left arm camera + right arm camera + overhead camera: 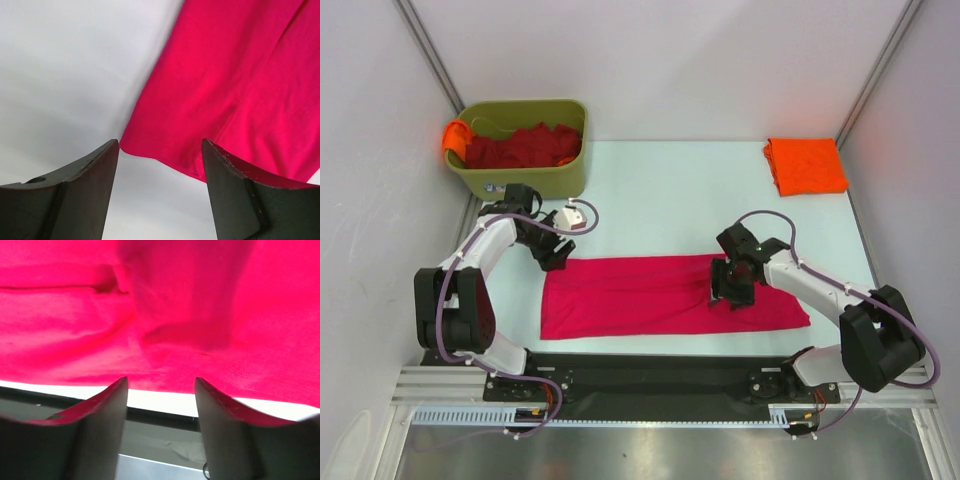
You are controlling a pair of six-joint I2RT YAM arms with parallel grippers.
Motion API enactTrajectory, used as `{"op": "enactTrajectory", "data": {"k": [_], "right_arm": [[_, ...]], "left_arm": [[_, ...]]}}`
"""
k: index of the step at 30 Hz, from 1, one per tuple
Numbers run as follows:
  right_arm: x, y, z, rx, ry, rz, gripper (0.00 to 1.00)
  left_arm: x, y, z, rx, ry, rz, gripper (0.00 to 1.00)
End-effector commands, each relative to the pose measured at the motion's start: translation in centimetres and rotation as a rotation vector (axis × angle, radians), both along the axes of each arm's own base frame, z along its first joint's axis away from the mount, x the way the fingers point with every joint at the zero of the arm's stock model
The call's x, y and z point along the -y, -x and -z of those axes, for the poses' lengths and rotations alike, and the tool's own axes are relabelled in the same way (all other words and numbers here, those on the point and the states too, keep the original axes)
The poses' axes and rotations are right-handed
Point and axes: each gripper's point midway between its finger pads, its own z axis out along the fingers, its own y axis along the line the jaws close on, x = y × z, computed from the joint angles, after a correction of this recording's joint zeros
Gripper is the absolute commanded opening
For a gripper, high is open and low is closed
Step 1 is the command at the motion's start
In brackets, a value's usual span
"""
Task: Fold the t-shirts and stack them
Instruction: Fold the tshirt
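Observation:
A crimson-pink t-shirt (650, 295) lies folded into a long strip across the near part of the table. My left gripper (558, 258) is open and empty just beyond the shirt's far left corner; the left wrist view shows that corner (150, 135) between the open jaws. My right gripper (730, 290) is open and empty over the shirt's right part; the right wrist view shows the shirt's near hem (165, 365) ahead of the jaws. A folded bright orange t-shirt (806, 165) lies at the far right. Dark red t-shirts (525, 146) fill the bin.
An olive-green bin (528, 178) stands at the far left, with orange cloth (456, 134) over its left rim. A white box sits on the left arm. White walls close both sides. The black rail (650, 365) runs along the near edge.

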Motion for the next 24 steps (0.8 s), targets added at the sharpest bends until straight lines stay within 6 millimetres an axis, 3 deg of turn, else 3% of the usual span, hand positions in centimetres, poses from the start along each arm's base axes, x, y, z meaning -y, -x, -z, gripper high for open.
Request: {"op": "enactTrajectory", "data": {"k": [1,3,5,6,7,9,12,15,16,24], "right_arm": [[0.6,-2.1,-3.2,0.076,0.014,0.006,0.63],[1.8,-4.3,-5.9,0.161,-0.019,0.07,0.66],[5.5,-6.7,-7.6,0.22,-0.049,0.229,0.65],[6.9,-7.4,-7.5,0.238,-0.048,0.284,0.62],[10.3,-8.4,-7.4,0.253,-0.034,0.406,0.59],[13.0,-9.6,-7.1,0.281,-0.046,0.511,0.49],[17.6,-11.2,-5.7,0.304,-0.06,0.655,0.46],[19.3,-12.8,-5.1,0.337,-0.098,0.673,0.5],[19.5,-13.0,-4.2,0.31,-0.092,0.673,0.5],[19.8,-14.5,-0.3,0.252,-0.101,0.665,0.5]], "left_arm": [[0.2,-1.2,-0.5,0.013,0.038,-0.081,0.73],[-0.1,-3.0,-0.7,0.049,0.048,-0.2,0.73],[-0.8,-4.7,-0.7,0.089,0.043,-0.303,0.73],[-0.9,-5.0,-0.5,0.093,0.04,-0.325,0.73],[-1.0,-5.4,-0.4,0.098,0.039,-0.343,0.73],[-1.4,-6.1,0.3,0.097,0.026,-0.384,0.74],[-1.4,-6.2,1.5,0.084,0.003,-0.385,0.76],[-0.8,-6.0,2.3,0.085,-0.018,-0.345,0.79],[-0.8,-6.0,2.6,0.086,-0.026,-0.34,0.79],[-0.9,-6.7,4.8,0.043,-0.043,-0.359,0.78]]}}
